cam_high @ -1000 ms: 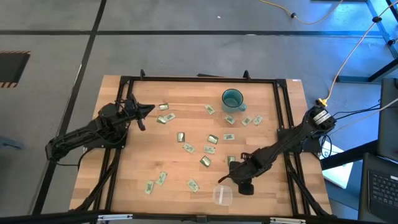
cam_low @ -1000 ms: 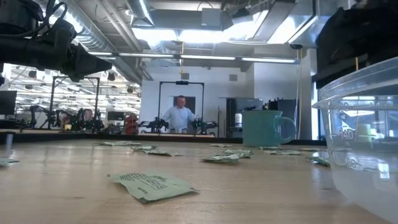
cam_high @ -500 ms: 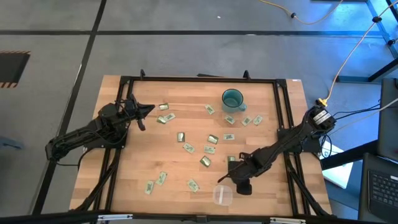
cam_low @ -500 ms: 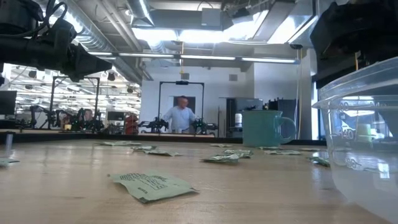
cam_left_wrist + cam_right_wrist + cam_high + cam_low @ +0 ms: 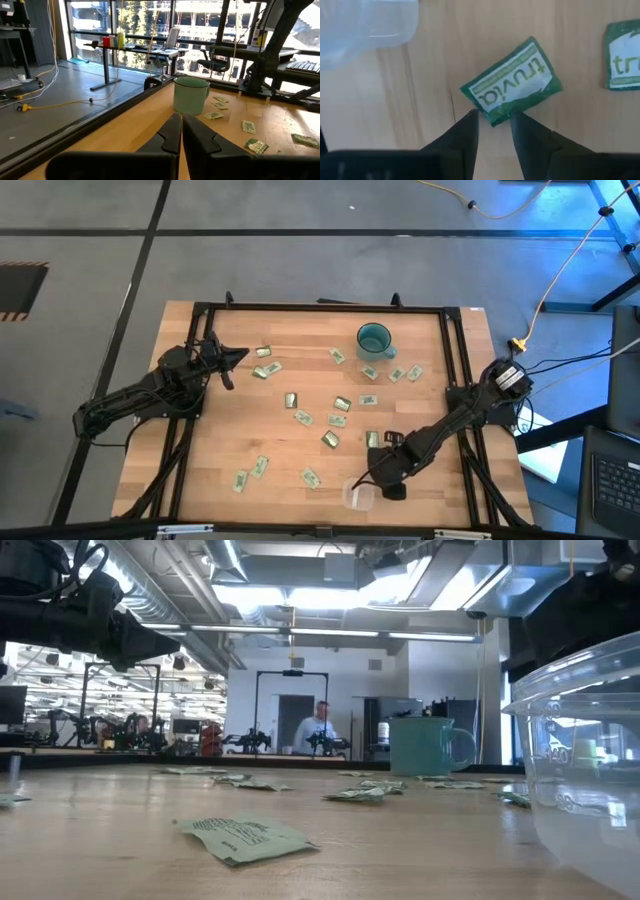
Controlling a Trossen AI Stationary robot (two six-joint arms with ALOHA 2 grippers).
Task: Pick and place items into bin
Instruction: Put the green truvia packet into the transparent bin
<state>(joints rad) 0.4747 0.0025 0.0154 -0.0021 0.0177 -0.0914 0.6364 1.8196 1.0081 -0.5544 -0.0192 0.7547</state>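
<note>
Right gripper [image 5: 494, 125], fingers closing around a green-and-white rectangular packet [image 5: 512, 88] on the table near the clear round plastic tub [image 5: 358, 495]; grasp next.

Even, bright overhead light fills the high view, with only soft shadows under the arms on the bench [image 5: 290, 350]. In the low view, ceiling lamps [image 5: 290, 595] glare white against a dim room; the near packet [image 5: 245, 837] is sharp, the clear bin [image 5: 585, 780] at the edge looms large and blurred. Daylight floods the windows [image 5: 150, 30] in the left wrist view, washing them out, while the near pincer [image 5: 181, 142] is dark and soft. The right wrist view is slightly blurred, its bin [image 5: 365, 25] overexposed.
</note>
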